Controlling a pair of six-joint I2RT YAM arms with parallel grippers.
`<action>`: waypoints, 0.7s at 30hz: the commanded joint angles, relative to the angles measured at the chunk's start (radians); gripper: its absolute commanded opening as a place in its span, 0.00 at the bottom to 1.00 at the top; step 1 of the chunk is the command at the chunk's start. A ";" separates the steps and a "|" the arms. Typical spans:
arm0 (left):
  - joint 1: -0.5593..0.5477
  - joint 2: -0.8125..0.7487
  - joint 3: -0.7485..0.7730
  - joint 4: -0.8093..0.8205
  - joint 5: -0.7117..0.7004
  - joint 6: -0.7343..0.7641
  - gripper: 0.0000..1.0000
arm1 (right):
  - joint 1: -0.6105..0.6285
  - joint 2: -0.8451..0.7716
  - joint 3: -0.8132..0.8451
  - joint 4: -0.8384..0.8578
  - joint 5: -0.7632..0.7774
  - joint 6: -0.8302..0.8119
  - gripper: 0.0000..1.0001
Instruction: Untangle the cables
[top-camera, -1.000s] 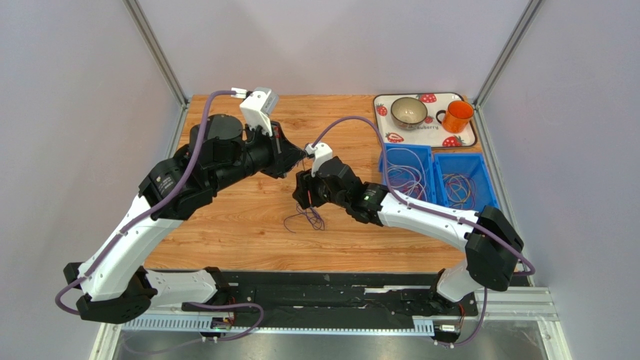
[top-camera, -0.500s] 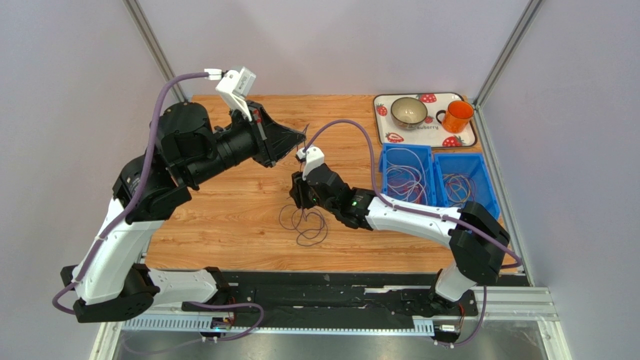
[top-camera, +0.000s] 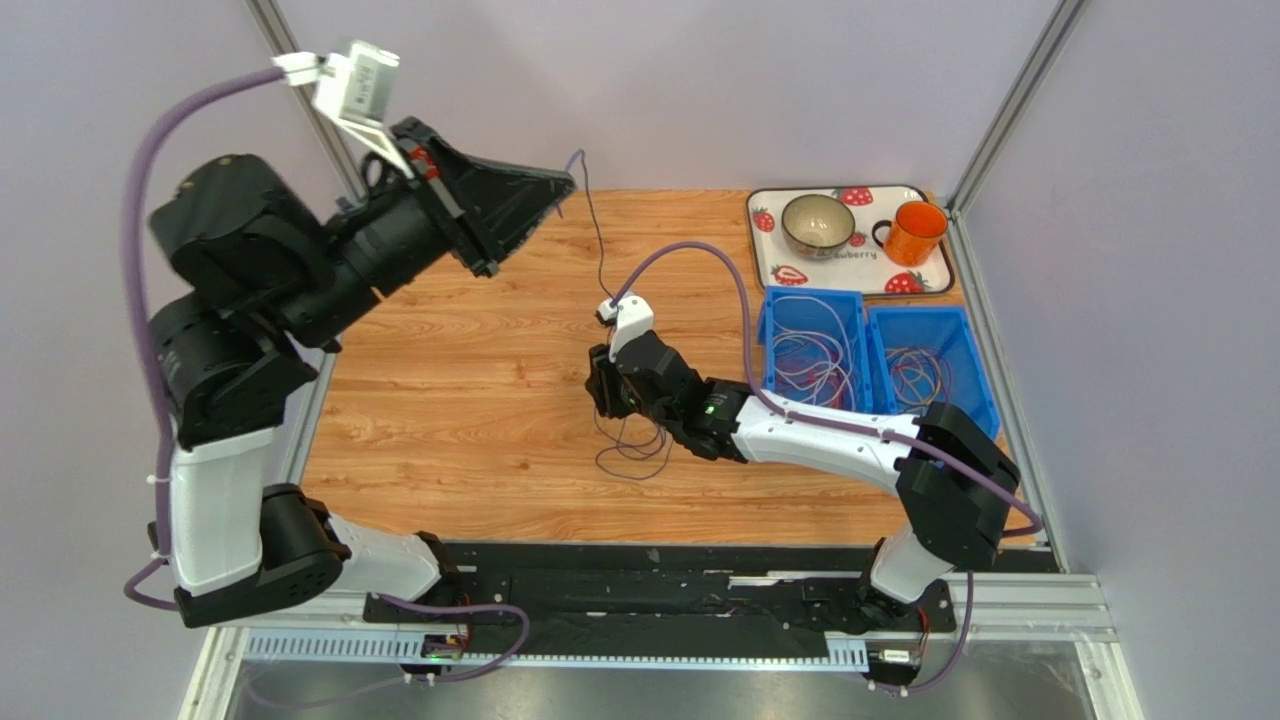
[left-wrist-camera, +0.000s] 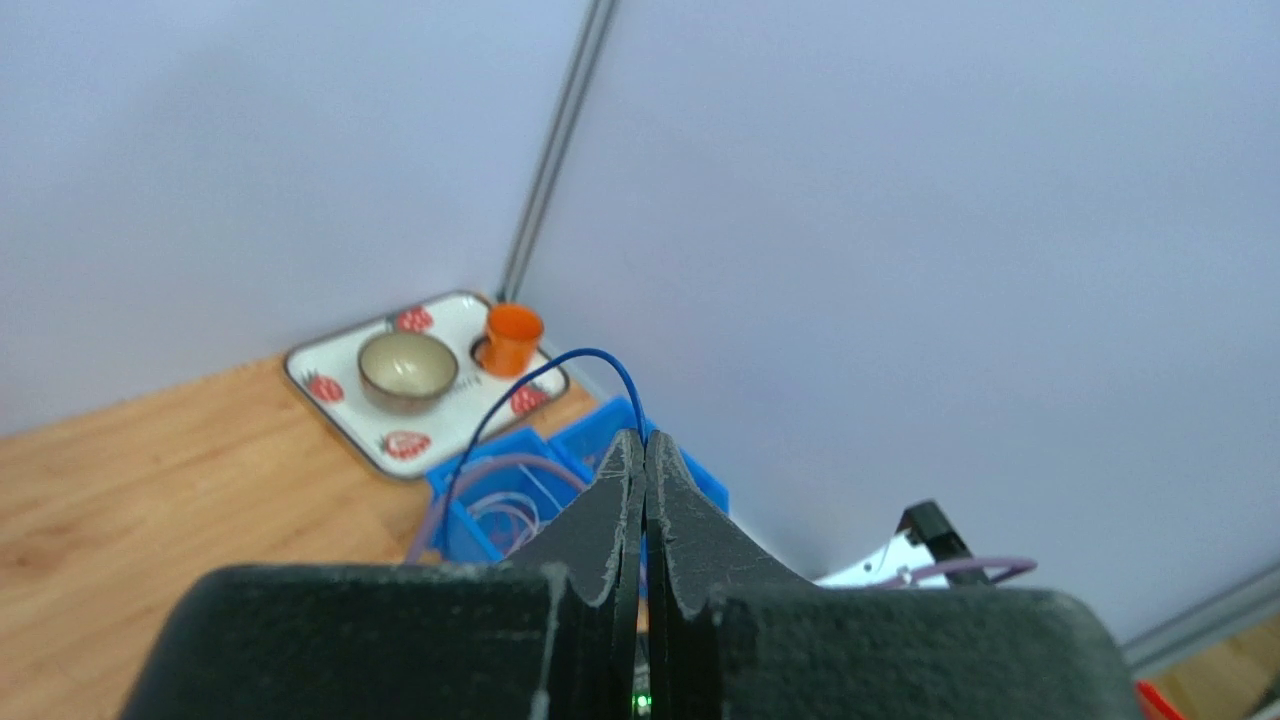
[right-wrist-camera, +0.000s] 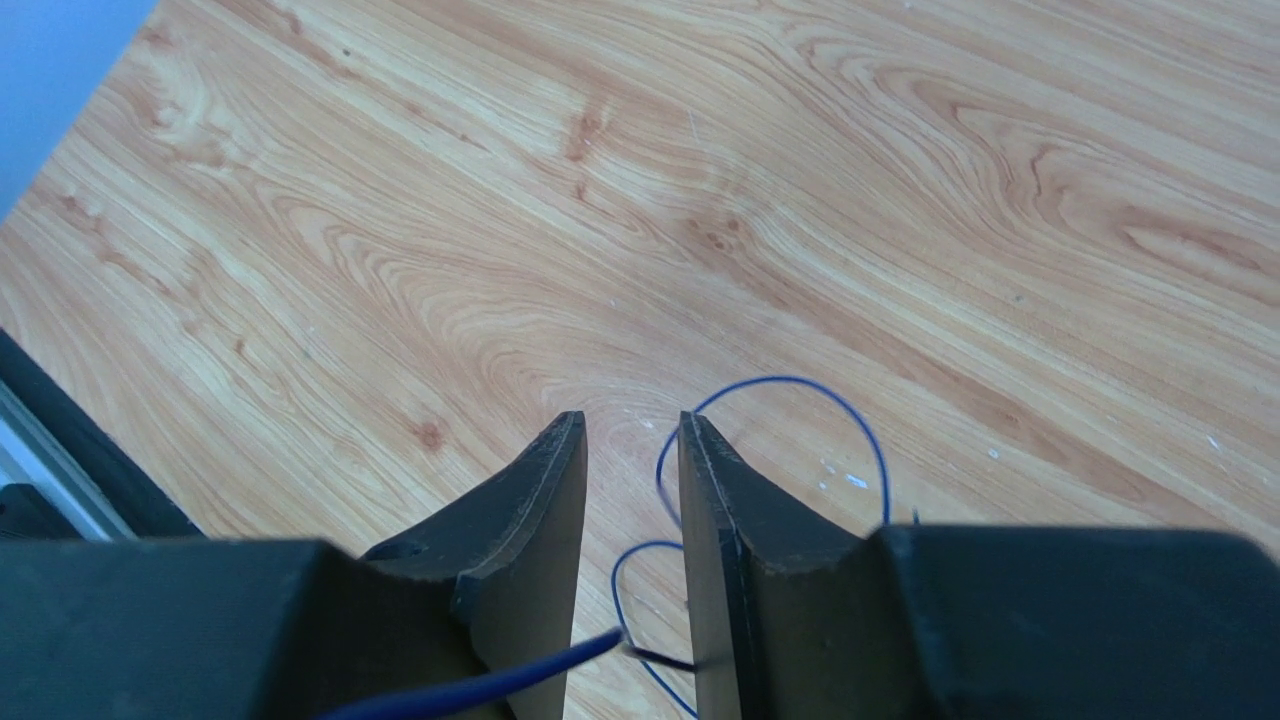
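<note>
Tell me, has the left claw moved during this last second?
Yes. The left gripper rose and swung from above the middle of the table toward its far edge, lifting a thin cable with it.

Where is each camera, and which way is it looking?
Top: fixed above and behind the arms, looking down at the wooden table; shows the left arm and right arm.
Left wrist: high up, facing the far right corner's tray and blue bins; its shut jaws pinch a blue cable.
Right wrist: low, facing down at the table; its jaws stand apart, that cable passing between them.
Top and left wrist share the tray and bins.
</note>
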 joint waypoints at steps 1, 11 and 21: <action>0.002 0.000 0.148 0.004 -0.103 0.112 0.00 | 0.005 -0.021 -0.035 0.025 0.059 0.006 0.34; 0.002 -0.102 0.031 0.052 -0.205 0.158 0.00 | -0.011 0.022 -0.075 -0.048 0.114 0.009 0.49; 0.002 -0.178 0.023 0.026 -0.326 0.234 0.00 | -0.018 0.059 -0.151 -0.043 0.119 0.040 0.52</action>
